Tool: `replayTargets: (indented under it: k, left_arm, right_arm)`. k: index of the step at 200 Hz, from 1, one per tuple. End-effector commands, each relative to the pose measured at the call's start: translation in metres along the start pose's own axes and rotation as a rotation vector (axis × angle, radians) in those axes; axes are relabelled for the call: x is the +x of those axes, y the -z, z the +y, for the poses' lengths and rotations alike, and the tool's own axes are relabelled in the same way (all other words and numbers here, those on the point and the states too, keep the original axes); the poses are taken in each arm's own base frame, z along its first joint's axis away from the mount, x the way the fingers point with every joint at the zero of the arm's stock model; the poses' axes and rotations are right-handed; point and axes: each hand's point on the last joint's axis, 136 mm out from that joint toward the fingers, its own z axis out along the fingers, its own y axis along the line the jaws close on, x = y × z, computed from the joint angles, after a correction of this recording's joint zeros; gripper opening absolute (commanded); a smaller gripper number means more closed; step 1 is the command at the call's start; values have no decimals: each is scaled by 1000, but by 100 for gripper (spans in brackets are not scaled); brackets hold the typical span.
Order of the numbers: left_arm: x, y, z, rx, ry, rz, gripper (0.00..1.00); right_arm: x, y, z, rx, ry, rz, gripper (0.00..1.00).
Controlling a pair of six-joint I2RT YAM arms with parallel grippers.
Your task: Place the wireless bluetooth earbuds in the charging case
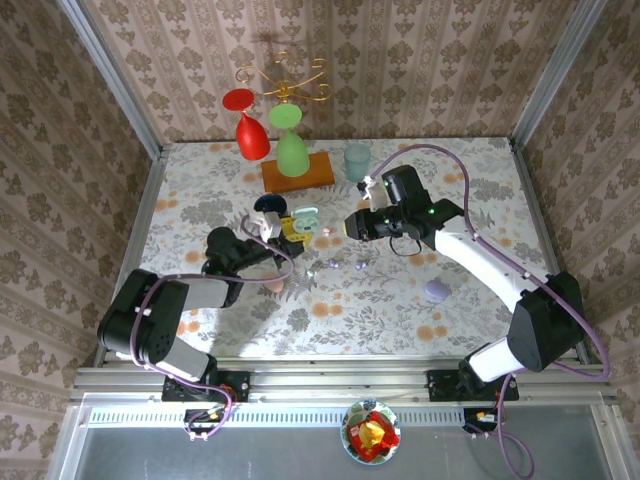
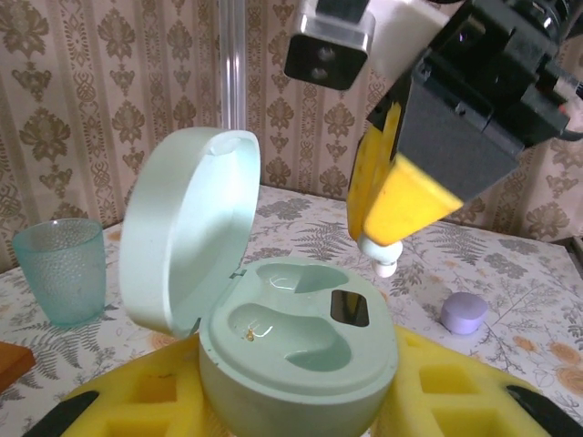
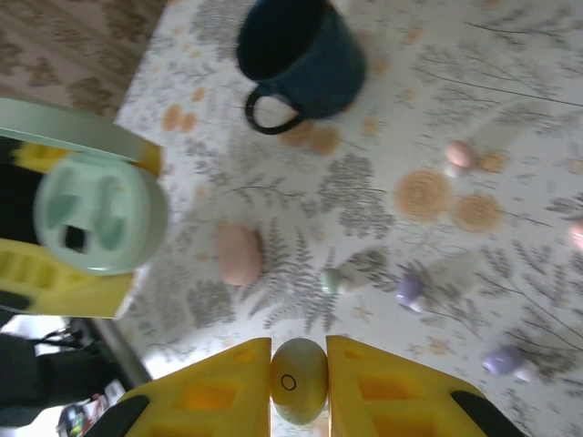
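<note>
A mint-green charging case (image 2: 301, 355) sits upright with its lid (image 2: 187, 228) swung open, and my left gripper (image 2: 296, 401) is shut on its base, yellow fingers (image 2: 137, 401) on either side. Both wells look empty. My right gripper (image 2: 378, 238) hangs just above and behind the case, shut on a pale whitish-green earbud (image 2: 385, 258). From the right wrist the same earbud (image 3: 299, 382) is pinched between the yellow pads (image 3: 219, 387), with the case (image 3: 98, 211) off to the left. From above, the left gripper (image 1: 288, 230) and right gripper (image 1: 350, 224) nearly meet at the case (image 1: 307, 220).
Loose earbuds lie on the floral cloth: greenish (image 3: 332, 278), lilac (image 3: 408, 289) and pinkish (image 3: 458, 155). A pink pebble-shaped case (image 3: 239, 253) and a lilac case (image 1: 436, 291) rest nearby. A dark blue mug (image 3: 301, 50), a teal glass (image 1: 357, 160) and a wooden-based glass rack (image 1: 297, 172) stand behind.
</note>
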Motion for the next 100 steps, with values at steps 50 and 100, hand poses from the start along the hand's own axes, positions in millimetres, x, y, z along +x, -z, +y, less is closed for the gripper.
replayTargets:
  k: [50,100]
  left_arm:
    - [-4,-9,-20,146,-13,-4,33]
    - [-5,-8,-25,165,-8,-4,32]
  right_arm:
    - [-23,13,82,-268,177,-47,21]
    - [-28,4,80,-243,190,-40,21]
